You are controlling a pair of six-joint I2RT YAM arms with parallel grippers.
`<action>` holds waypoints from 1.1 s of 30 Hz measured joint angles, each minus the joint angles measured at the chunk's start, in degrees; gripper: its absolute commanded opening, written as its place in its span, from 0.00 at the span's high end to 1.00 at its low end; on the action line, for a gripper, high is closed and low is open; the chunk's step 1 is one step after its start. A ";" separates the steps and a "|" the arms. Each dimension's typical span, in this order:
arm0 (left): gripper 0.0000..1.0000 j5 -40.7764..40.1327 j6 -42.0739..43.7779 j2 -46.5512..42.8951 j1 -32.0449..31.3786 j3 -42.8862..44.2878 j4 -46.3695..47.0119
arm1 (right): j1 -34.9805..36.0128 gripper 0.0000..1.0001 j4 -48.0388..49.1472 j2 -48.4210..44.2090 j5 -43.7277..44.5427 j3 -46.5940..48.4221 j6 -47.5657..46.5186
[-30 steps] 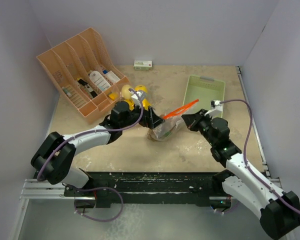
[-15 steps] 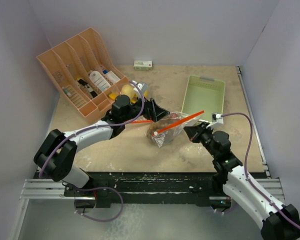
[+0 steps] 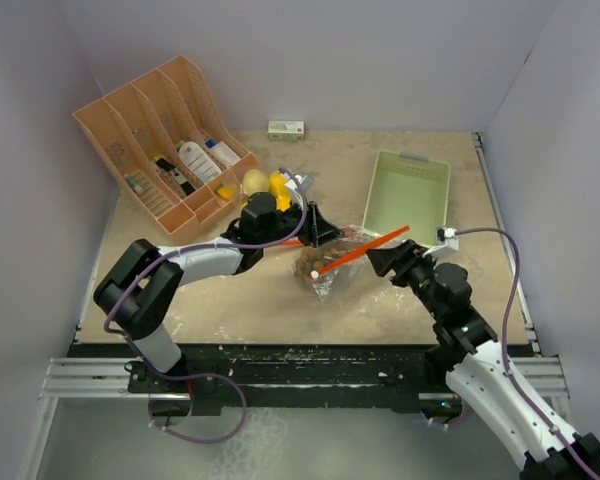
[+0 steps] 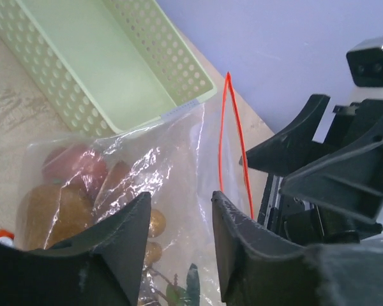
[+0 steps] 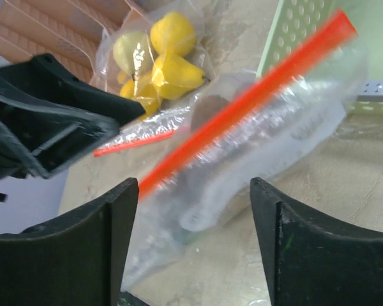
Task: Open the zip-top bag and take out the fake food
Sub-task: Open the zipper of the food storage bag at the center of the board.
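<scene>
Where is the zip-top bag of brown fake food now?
In the top view, the zip-top bag sits mid-table between the left gripper and right gripper, near-left of the green basket.

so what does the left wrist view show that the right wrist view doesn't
Only the left wrist view: brown and reddish fake food inside the zip-top bag, seen through its clear film, with the top edges parted. Only the right wrist view: yellow fake fruit in a second bag, and a corner of the orange rack. Both: the zip-top bag with its orange-red zip strip, and the pale green basket.
</scene>
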 measured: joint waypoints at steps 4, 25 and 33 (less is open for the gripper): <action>0.77 1.09 -0.07 0.74 -0.92 0.00 1.62 | 0.00 0.21 -6.12 -3.52 2.54 3.19 2.89; 0.62 4.66 -2.97 4.98 -1.53 0.59 8.76 | 0.00 1.00 -16.74 -7.26 5.07 -1.20 14.53; 0.34 5.57 -1.40 4.98 -4.63 2.12 5.40 | 0.00 1.00 -10.58 1.88 5.05 -1.31 9.66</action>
